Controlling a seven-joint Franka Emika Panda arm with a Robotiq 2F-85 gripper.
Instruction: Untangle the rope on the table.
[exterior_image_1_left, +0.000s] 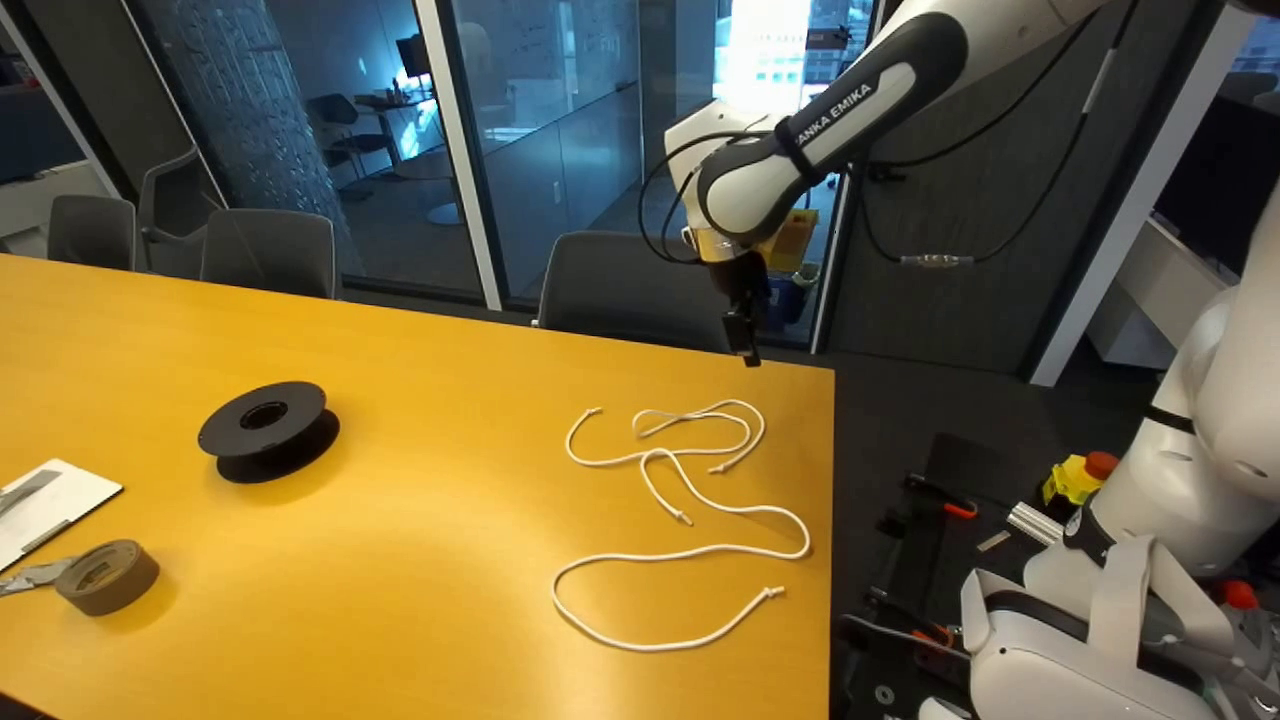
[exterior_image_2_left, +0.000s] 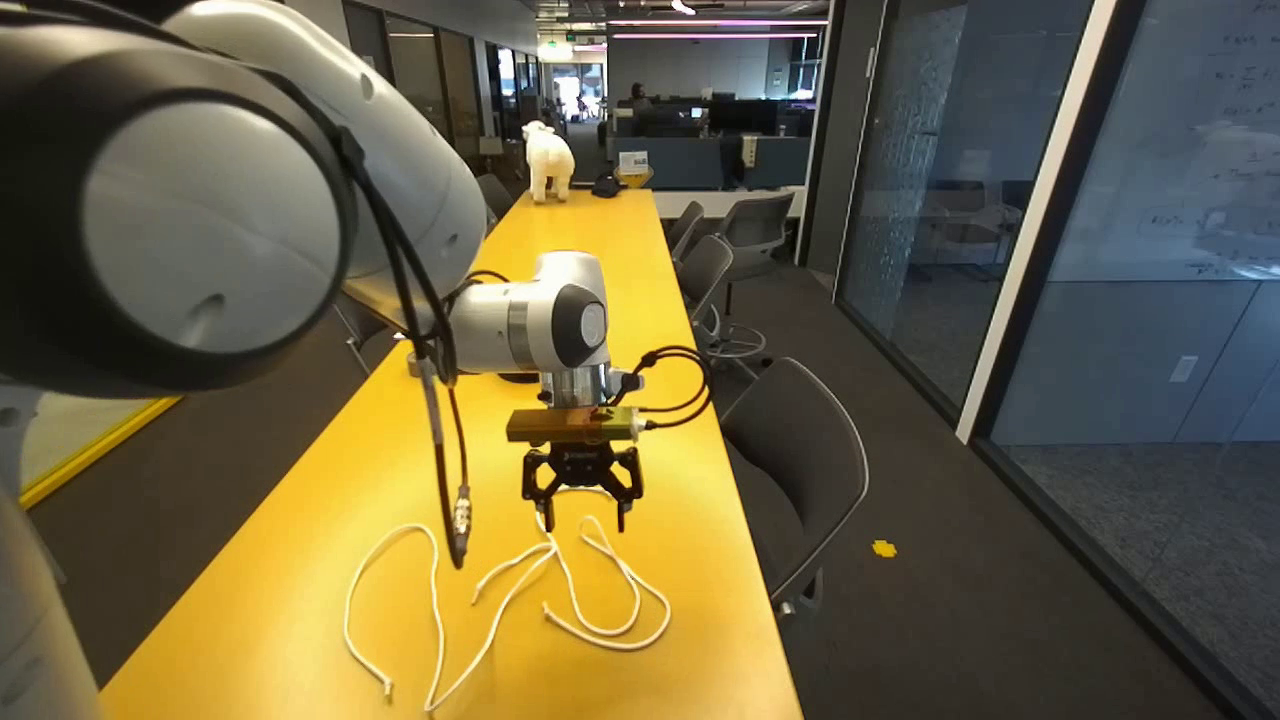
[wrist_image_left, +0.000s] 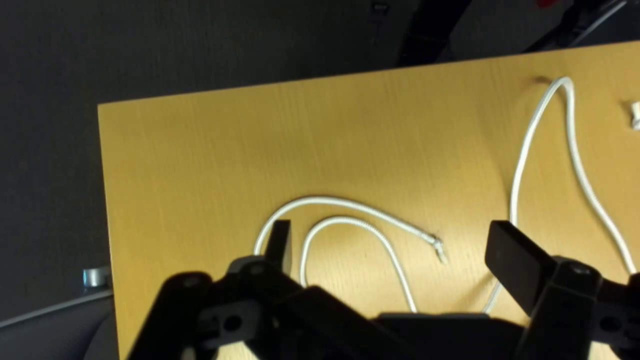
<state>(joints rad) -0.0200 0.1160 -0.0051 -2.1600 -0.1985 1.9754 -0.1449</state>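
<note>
Rope (exterior_image_1_left: 740, 510): likely light, limp, sturdy; apt to buckle if pushed.
Tips (exterior_image_1_left: 770, 593): knotted, probably the surest hold, pinched from above.
Loops (wrist_image_left: 320, 200): thin, white, slackly crossing; four tips in view, suggesting two cords.
Table (exterior_image_1_left: 430, 450): bearing rope by one short edge, near a corner.
Gripper (exterior_image_2_left: 585, 526): spread wide, empty, above the table.

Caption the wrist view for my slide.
The open gripper hangs above the yellow table, with white rope lying in loose curves below.
</note>
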